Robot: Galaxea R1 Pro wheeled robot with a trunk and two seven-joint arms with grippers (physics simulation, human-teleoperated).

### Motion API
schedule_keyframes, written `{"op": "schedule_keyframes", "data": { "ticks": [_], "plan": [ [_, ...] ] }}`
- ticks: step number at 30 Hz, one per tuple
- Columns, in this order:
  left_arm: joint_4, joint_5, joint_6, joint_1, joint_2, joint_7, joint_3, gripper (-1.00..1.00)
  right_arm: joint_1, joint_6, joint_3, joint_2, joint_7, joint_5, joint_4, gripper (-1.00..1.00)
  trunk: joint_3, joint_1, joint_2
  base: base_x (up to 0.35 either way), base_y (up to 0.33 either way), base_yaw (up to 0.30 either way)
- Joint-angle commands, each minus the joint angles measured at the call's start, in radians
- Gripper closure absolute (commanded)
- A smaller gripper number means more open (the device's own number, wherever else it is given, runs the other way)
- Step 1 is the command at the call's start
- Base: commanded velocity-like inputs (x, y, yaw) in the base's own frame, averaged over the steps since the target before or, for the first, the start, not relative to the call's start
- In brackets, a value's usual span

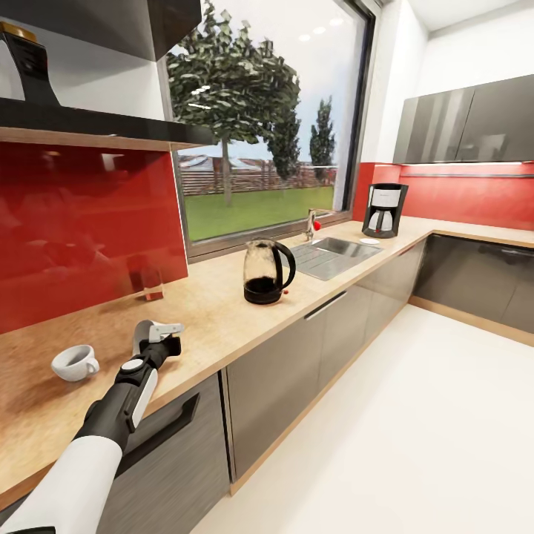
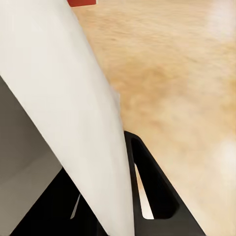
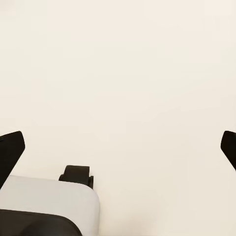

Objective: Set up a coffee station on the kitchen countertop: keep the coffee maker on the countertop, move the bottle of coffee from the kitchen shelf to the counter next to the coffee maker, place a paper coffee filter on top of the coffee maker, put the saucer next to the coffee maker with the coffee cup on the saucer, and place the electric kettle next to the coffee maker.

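Hidden: white slab (image 2: 64, 103) across my left wrist view, identity unclear; object on shelf (image 1: 96, 122) at upper left cut off | Left gripper (image 1: 157, 330): over countertop (image 1: 215, 297), lower left, holds a pale flat piece, grip width unclear | Right gripper (image 3: 120, 147): fingers spread wide, empty, over floor | Cup (image 1: 75, 363): upright, far left | Kettle (image 1: 267, 271): centre | Coffee maker (image 1: 384, 210): right, filter (image 1: 369, 240) beside it.

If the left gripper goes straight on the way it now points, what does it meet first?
Probably the countertop. The left gripper holds a white flat thing, likely the saucer, and points down at bare wood. The cup lies to its side, off that line. Depth is unclear.
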Motion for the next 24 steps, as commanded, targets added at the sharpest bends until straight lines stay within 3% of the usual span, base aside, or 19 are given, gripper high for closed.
{"op": "schedule_keyframes", "data": {
  "ticks": [1,16,24],
  "plan": [
    [-0.001,-0.004,0.006,0.000,0.000,-0.001,0.001,1.00,-0.001,-0.003,0.000,0.000,0.000,0.007,0.001,-1.00,-0.001,0.000,-0.001,0.000,0.000,0.000],
    [-0.001,-0.004,0.006,0.000,0.000,-0.001,0.001,1.00,-0.001,-0.003,0.000,0.000,-0.001,0.007,0.001,-1.00,-0.001,0.000,-0.001,0.000,0.000,0.000],
    [0.000,-0.004,0.006,0.000,0.000,-0.001,0.001,1.00,-0.001,-0.003,0.000,0.000,-0.001,0.007,0.001,-1.00,0.024,-0.031,0.055,0.000,0.000,0.000]
  ]
}}
